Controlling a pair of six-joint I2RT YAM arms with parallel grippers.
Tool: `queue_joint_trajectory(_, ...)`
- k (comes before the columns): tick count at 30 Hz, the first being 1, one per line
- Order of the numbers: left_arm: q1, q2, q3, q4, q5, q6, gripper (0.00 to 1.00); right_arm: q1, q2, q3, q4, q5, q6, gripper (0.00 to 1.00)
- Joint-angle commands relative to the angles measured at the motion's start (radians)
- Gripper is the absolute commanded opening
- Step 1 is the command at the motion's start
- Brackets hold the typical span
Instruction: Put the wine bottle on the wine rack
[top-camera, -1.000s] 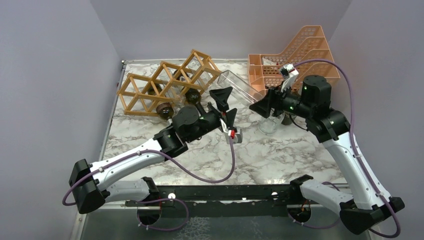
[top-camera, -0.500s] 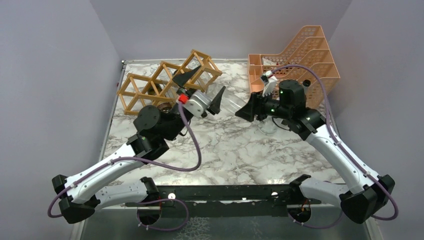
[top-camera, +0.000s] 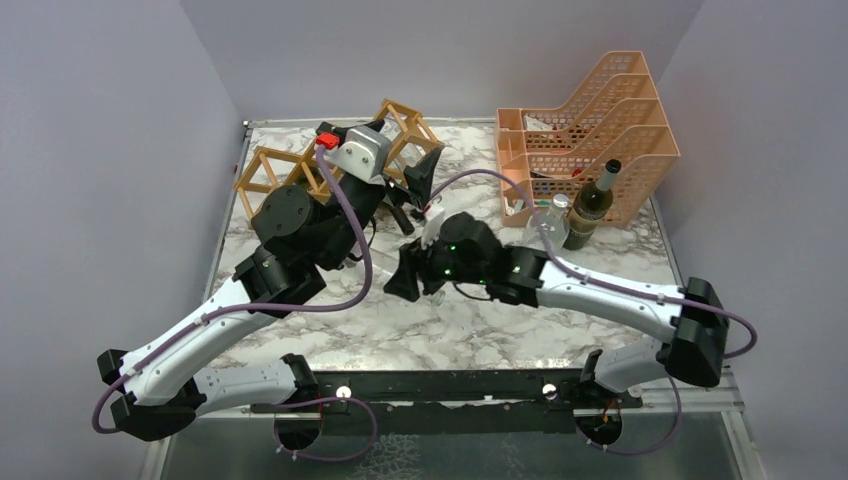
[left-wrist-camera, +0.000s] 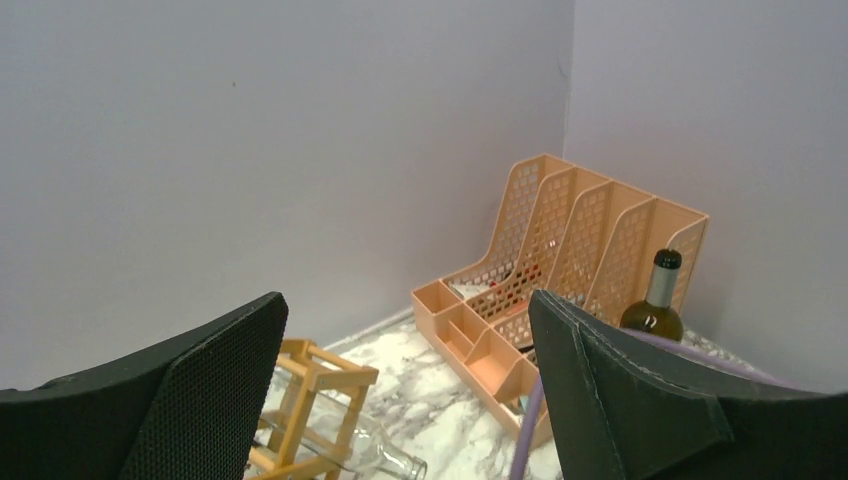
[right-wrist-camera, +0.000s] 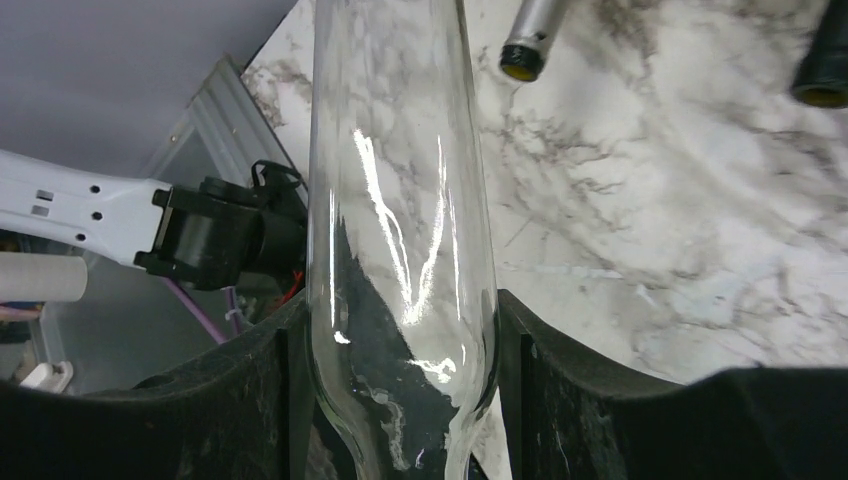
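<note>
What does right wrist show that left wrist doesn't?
Only right wrist: the right end effector clamped on a clear glass bottle, two other bottle tops near the top edge, and a white arm link.
Only left wrist: the left end effector open and empty, the peach organiser, a green bottle standing by it, and a corner of the wine rack.
Both: marble tabletop and purple wall.

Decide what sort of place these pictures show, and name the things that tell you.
Most likely a robot test bench, not a home: two arms bolted at a marble-look table, bare walls boxing it in, and props such as a wooden wine rack and an orange organiser.
</note>
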Motion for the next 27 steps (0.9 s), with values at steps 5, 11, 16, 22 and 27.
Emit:
queue_joint_trajectory(5,-0.002,-0.018,0.053,-0.175,-0.085,-0.096,0.96,0.140,0.264,0.188,0.253,0.220,0.125,0.01)
queue_joint_trajectory(11,-0.003,-0.026,0.075,-0.270,-0.096,-0.118,0.96,0.153,0.419,0.304,0.303,0.307,0.191,0.01)
queue_joint_trajectory(16,-0.003,-0.043,0.080,-0.305,-0.104,-0.124,0.96,0.153,0.496,0.381,0.322,0.365,0.213,0.01)
queue_joint_trajectory(22,-0.003,-0.055,0.094,-0.351,-0.095,-0.124,0.97,0.153,0.572,0.443,0.347,0.405,0.262,0.01)
queue_joint_trajectory(27,-0.003,-0.072,0.084,-0.355,-0.097,-0.126,0.97,0.153,0.641,0.496,0.368,0.460,0.285,0.01)
